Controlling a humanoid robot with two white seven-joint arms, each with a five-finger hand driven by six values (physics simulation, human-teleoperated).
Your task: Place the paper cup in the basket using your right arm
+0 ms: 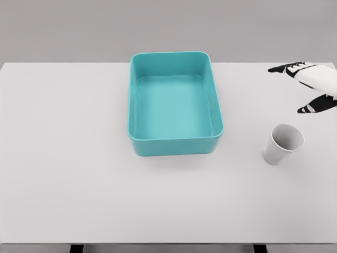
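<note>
Plain grey backdrop behind a wide white surface [68, 174]. Near the middle, toward the far edge, a teal rectangular basket [138, 105], open-topped, nothing inside.

Well to the right of the basket, nearer the front: a white paper cup [283, 144], upright with its mouth up, appearing to lean slightly left at the base. Clear surface between cup and basket.

At the right border, beyond the cup: the right robot hand [308, 87], white with black fingertips, entering from the right. Fingers spread, thumb apart from the rest, nothing held. Not touching the cup; hovering near it, on its far right side. No left arm anywhere in view.

Task apparently at the approach stage, grasp not yet made.

Likely trouble from here:
- A light, hollow cup, easy to tip or push away if a finger brushes the rim before the robot hand closes around the wall.
- Too hard a squeeze could crush the thin wall and let the cup slip out.
- Too low a carry toward the left could catch the cup's base on the basket's near right rim.
- Too early a release could drop the cup on the rim or outside.
</note>
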